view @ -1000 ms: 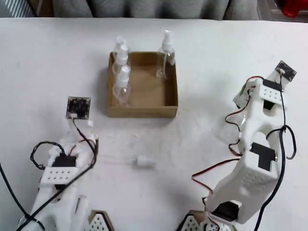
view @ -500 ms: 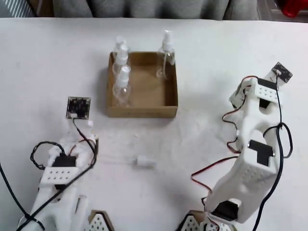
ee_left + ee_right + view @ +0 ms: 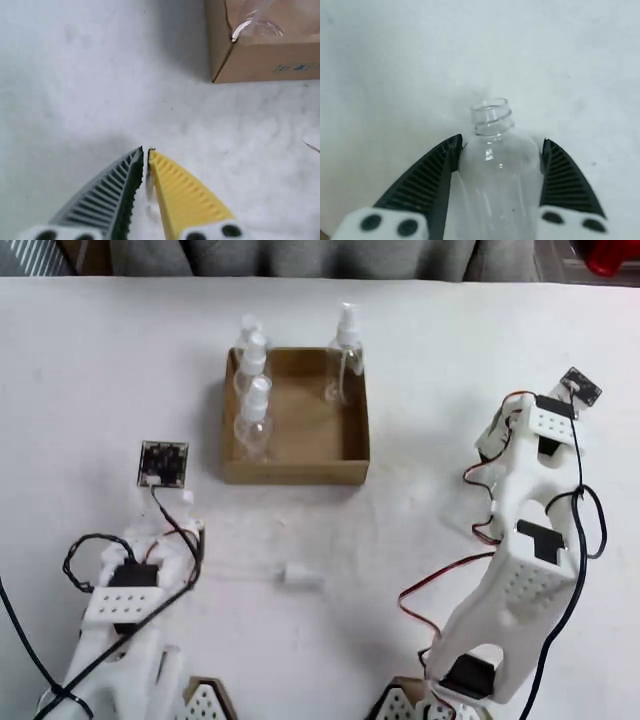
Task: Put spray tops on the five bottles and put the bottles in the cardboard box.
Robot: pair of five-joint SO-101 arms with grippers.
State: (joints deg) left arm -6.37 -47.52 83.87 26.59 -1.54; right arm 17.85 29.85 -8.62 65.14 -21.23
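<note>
Looks most of the way done. Counts four capped bottles (image 3: 256, 415) at the cardboard box (image 3: 300, 472): three along its left side and one at its far right corner, all upright with spray tops on. Cannot tell whether the farthest of the left three stands inside the box or just beyond its far wall.

Leaves one bottle to finish. Grasped in the right gripper (image 3: 501, 142), over on the right of the tabletop (image 3: 100, 360) and well apart from the box: the fifth bottle (image 3: 497, 170), clear, neck threads bare, a jaw pressed against each shoulder. Lying loose on the tabletop near the front, between the two arms: the last spray top (image 3: 300, 577), on its side, with its thin tube trailing left.

Rests clenched on nothing, the left gripper (image 3: 146, 155), tips together just above the tabletop, near the box's near left corner and not far from the loose top.

Judging by this, remains to pick up that top, seat it on the bare neck, then set the fifth bottle in the box's free space.
</note>
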